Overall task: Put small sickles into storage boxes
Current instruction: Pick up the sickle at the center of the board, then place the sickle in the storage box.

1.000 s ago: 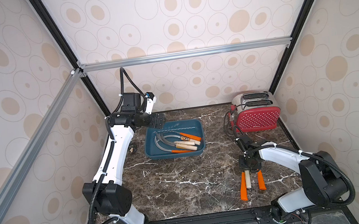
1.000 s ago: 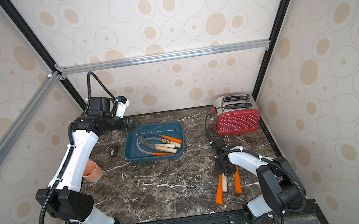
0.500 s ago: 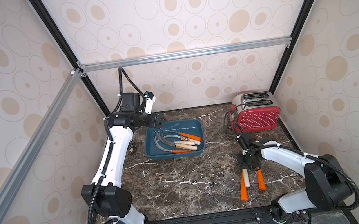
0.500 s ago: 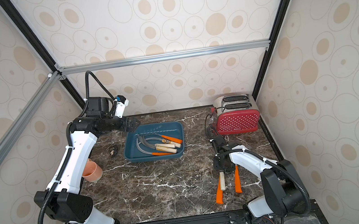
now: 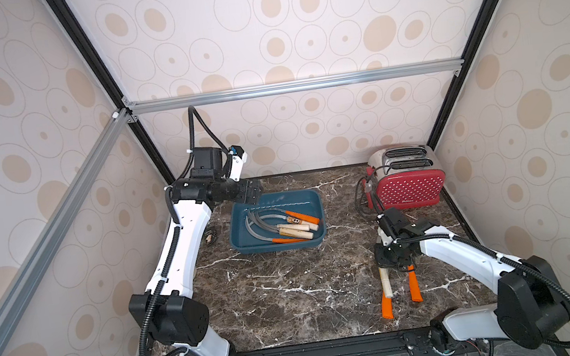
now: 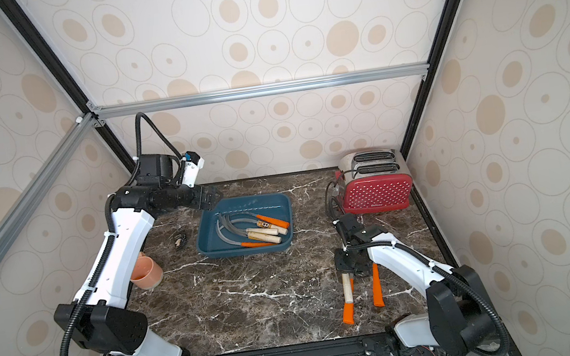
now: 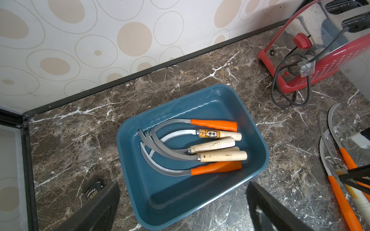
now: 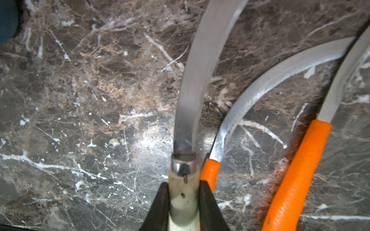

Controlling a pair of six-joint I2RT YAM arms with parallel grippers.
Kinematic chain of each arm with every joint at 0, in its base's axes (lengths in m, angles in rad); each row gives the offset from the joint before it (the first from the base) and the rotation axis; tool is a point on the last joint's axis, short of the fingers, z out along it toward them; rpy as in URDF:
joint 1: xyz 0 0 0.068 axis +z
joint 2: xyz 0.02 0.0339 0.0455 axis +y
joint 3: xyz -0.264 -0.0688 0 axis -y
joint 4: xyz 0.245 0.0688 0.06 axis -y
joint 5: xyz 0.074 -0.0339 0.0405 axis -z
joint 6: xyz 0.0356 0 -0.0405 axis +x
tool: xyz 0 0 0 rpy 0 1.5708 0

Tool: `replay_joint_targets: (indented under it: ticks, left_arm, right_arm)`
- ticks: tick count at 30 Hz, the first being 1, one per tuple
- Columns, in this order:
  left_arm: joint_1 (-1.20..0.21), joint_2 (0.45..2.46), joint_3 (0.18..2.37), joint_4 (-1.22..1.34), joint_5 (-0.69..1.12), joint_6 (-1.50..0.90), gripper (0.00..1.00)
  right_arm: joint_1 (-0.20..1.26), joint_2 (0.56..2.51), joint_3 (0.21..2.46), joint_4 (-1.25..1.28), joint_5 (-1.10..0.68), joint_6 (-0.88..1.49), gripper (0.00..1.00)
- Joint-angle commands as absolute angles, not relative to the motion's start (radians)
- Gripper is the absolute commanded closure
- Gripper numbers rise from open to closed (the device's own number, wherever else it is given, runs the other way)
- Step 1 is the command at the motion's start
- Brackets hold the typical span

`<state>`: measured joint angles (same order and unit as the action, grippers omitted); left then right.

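The dark teal tray (image 7: 180, 192) holds several sickles (image 7: 220, 156), orange and wooden handles side by side, grey blades curving together. Well apart from it, two orange-handled sickles (image 5: 414, 287) lie on the surface (image 5: 291, 290). Beside them, the right gripper (image 8: 183, 200) pinches the wooden-handled sickle (image 8: 183, 188).

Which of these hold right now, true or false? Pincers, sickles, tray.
1. The right pincer is shut on a wooden-handled sickle. True.
2. The left pincer grips a sickle. False: it is open and empty, above the tray.
3. The tray is empty. False: several sickles lie in it.
4. Two orange-handled sickles lie on the table beside the gripped one. True.
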<state>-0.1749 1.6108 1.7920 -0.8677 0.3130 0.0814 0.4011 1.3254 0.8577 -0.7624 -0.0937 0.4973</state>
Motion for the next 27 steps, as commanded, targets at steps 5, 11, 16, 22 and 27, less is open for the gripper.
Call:
replay_joint_targets:
  ticks: [5, 11, 16, 22, 27]
  left_arm:
    - [-0.177, 1.586, 1.824, -0.859, 0.318, 0.075, 0.01]
    - [-0.178, 1.586, 1.830, -0.860, 0.317, 0.074, 0.01]
    - [-0.177, 1.581, 1.837, -0.862, 0.313, 0.074, 0.01]
    - [-0.178, 1.569, 1.852, -0.866, 0.290, 0.071, 0.01]
    - [-0.178, 1.554, 1.874, -0.877, 0.211, 0.075, 0.01]
  right_arm:
    - [0.482, 1.335, 0.921, -0.794, -0.150, 0.473, 0.99]
    - [0.535, 1.333, 0.968, -0.797, -0.207, 0.465, 0.99]
    - [0.569, 1.341, 1.035, -0.800, -0.235, 0.450, 0.99]
    - [0.604, 1.417, 1.167, -0.785, -0.245, 0.412, 0.99]
    - [0.633, 1.582, 1.388, -0.842, -0.230, 0.333, 0.99]
